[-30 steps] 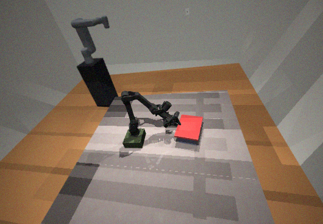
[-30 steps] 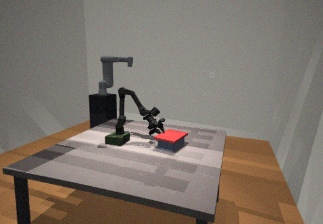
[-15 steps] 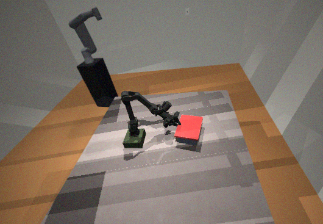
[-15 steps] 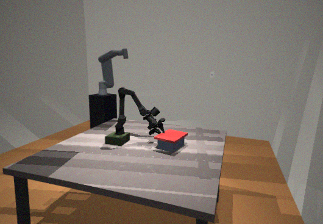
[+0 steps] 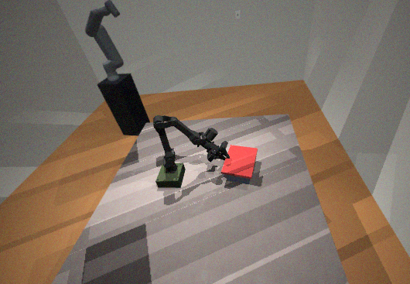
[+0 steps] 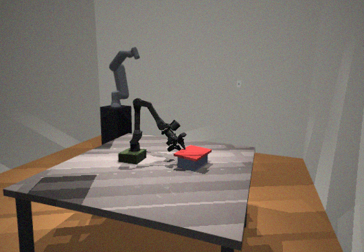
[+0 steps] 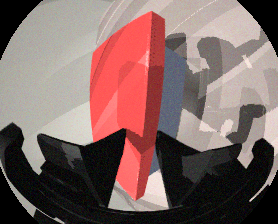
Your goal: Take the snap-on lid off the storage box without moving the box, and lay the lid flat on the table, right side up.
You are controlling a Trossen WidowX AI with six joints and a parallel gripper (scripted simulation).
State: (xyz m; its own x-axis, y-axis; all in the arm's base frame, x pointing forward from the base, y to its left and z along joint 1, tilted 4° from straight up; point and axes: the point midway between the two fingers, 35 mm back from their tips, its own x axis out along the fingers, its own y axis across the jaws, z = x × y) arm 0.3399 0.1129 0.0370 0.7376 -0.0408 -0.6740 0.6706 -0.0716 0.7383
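The red lid [image 5: 241,161] [image 6: 193,152] [image 7: 121,85] lies on top of the blue storage box [image 5: 237,179] [image 6: 192,163] [image 7: 173,95], which stands on the table [image 5: 216,227] [image 6: 172,191]. The lid's rim juts out past the box walls. My gripper [image 5: 228,158] [image 6: 184,148] [image 7: 140,133] is shut on the lid's edge at the side facing the arm's base. In the wrist view one finger is over the lid's top face and the other is on its underside, beside the box wall. The lower part of the box is partly hidden by the lid in the top view.
My arm's green base block [image 5: 170,176] [image 6: 132,156] stands on the table to the left of the box. A grey arm [image 5: 106,46] [image 6: 120,78] on a black pedestal [image 5: 125,105] [image 6: 116,123] stands behind the table's far left corner.
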